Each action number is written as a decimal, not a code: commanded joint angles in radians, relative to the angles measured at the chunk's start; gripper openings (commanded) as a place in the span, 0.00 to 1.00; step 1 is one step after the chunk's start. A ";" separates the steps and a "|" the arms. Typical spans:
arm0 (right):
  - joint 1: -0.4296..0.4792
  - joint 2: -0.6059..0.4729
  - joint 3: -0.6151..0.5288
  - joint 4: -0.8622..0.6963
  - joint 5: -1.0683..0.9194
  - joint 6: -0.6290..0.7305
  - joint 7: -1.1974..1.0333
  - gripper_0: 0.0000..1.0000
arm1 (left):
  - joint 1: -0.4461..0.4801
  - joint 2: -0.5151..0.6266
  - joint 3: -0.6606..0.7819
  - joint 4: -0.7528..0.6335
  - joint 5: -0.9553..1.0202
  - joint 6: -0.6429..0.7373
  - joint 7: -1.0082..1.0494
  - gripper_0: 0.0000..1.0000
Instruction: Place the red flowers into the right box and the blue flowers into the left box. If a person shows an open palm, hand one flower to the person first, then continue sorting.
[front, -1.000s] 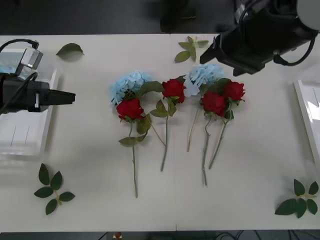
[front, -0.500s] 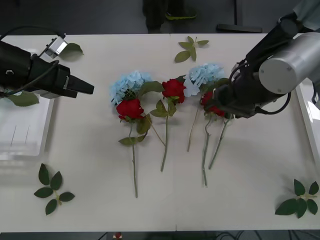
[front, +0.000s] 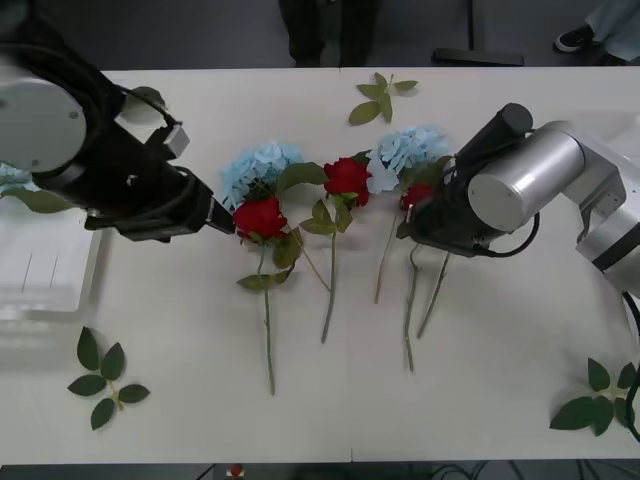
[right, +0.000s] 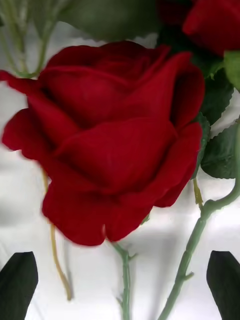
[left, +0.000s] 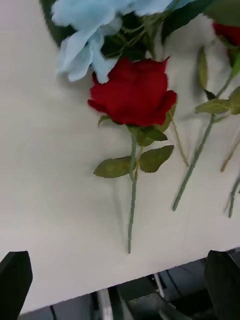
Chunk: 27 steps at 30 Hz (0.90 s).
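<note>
Both grippers hover over red flowers (front: 260, 216).

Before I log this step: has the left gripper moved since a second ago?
Yes. The left gripper has moved from beside the white plastic tray to the leftmost red rose.

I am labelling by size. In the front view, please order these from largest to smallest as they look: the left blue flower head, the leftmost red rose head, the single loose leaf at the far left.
1. Left blue flower head
2. Leftmost red rose head
3. Single loose leaf; the left arm partly hides it, so this place is unsure.
</note>
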 joint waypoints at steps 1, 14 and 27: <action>-0.013 0.003 0.001 0.017 0.005 -0.013 0.019 0.98 | -0.034 -0.016 -0.028 -0.032 -0.037 0.003 0.060 1.00; -0.005 0.009 0.022 0.092 0.084 -0.057 0.042 0.98 | -0.025 -0.085 -0.045 -0.047 -0.131 0.102 0.093 1.00; 0.012 0.009 0.022 0.135 0.123 -0.057 0.058 0.99 | -0.046 -0.114 -0.318 -0.058 -0.364 -0.017 0.304 1.00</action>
